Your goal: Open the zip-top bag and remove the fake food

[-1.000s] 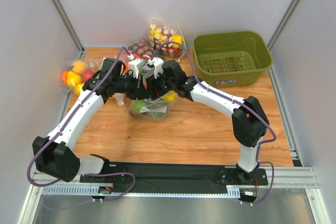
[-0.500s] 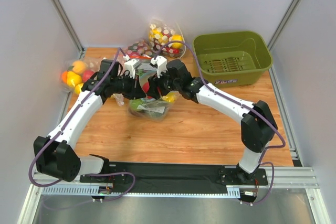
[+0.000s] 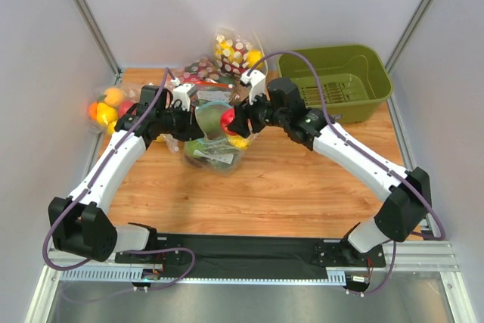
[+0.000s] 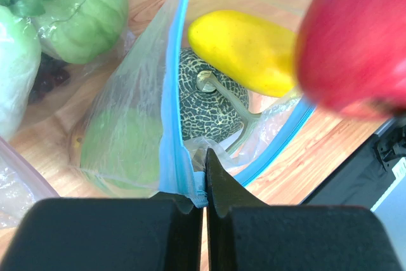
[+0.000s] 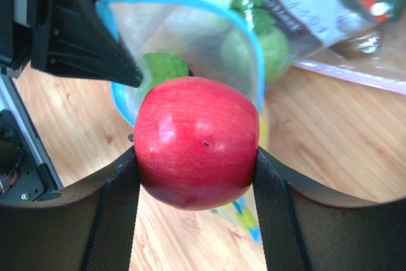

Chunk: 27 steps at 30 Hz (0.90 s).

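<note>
Right gripper [image 5: 193, 176] clamps a red apple [image 5: 196, 142] between its 2 fingers, held above the open mouth of the zip-top bag [image 3: 214, 132]. Left gripper [image 4: 204, 191] is pinched tight on the bag's teal-blue zipper strip [image 4: 170, 96], holding that edge up. Inside the bag lie a yellow bell pepper, a netted grey-green melon [image 4: 206, 99] and what looks like a pale green fruit [image 4: 120, 150] behind the plastic. At 2 o'clock from the bag sits an olive-green tub [image 3: 333, 81]; the bag rests on the wooden table [image 3: 295, 187].
</note>
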Available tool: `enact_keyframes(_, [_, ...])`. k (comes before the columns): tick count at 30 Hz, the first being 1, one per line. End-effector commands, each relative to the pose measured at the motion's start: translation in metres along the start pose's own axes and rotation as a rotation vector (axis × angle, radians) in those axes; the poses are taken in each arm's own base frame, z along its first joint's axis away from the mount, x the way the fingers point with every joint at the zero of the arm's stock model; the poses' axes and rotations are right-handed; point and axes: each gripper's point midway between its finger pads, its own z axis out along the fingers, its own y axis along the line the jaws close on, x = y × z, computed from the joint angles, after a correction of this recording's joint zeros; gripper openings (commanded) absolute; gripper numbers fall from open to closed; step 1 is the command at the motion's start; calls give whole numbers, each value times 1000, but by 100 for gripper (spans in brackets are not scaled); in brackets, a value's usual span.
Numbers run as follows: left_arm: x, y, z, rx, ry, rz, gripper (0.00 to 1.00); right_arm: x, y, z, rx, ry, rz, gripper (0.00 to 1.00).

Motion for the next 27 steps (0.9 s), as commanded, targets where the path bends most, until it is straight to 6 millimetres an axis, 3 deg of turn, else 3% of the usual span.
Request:
enact_keyframes(1, [-5,1,-3,-7,-28,3,0,-29,-19,-33,58,-85,28,15])
enact_keyframes(2, [-5,1,-3,-5,-28,4,0,-37,-23,-38,57,-108,32,15])
enact_keyframes(5, [-6,1,-5,-7,-33,6,0,-58,-59,-57,147,-172,53,15])
enact_keyframes(6, [-7,0,-5,-5,-38,9,0,-61,-86,-65,207,-187,76,15])
enact_keyframes(8, [-7,0,-6,-5,-38,9,0,-68,-113,-73,256,-220,111,15])
enact_keyframes(9, [-8,-1,-7,-3,-45,13,0,-69,-139,-78,308,-226,136,16])
enact_keyframes(12, [-8,-2,-7,0,-46,14,0,-69,-188,-89,435,-230,155,16])
enact_keyframes(18, [-8,-5,-7,13,-46,14,0,-39,-276,-92,603,-182,244,16])
enact_keyframes(19, [-7,-5,-7,15,-46,15,0,-42,-285,-95,619,-191,244,16])
enact_keyframes(21, [-8,-5,-8,17,-49,15,0,-30,-307,-94,667,-165,263,16])
enact_keyframes(24, [-8,-5,-7,19,-49,16,0,-25,-325,-94,716,-138,263,18])
enact_keyframes(27, [-9,-5,-8,14,-50,15,0,-21,-329,-92,723,-116,269,36])
